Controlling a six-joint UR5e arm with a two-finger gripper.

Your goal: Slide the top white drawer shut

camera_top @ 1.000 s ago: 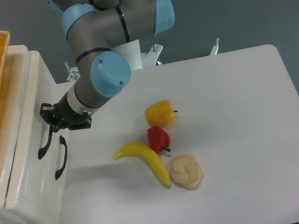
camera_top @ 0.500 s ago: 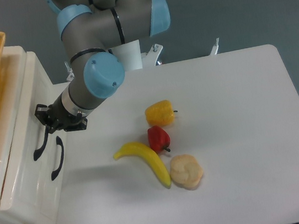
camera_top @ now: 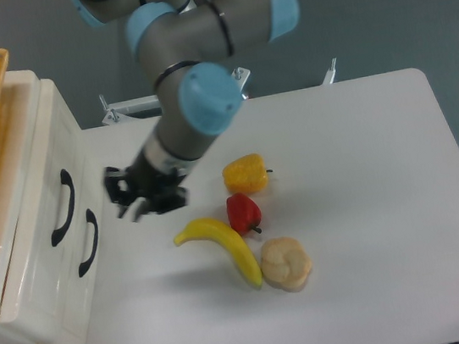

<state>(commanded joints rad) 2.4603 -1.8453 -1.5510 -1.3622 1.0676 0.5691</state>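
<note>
From where I stand there is nothing to read: no words, labels, brand marks, numbers or signs anywhere.

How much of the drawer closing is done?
It looks nearly all done: the top white drawer sits pushed in, its front about level with the lower drawer. The end effector is off the handle, apart from the cabinet, holding nothing. Little seems left besides moving away.
</note>
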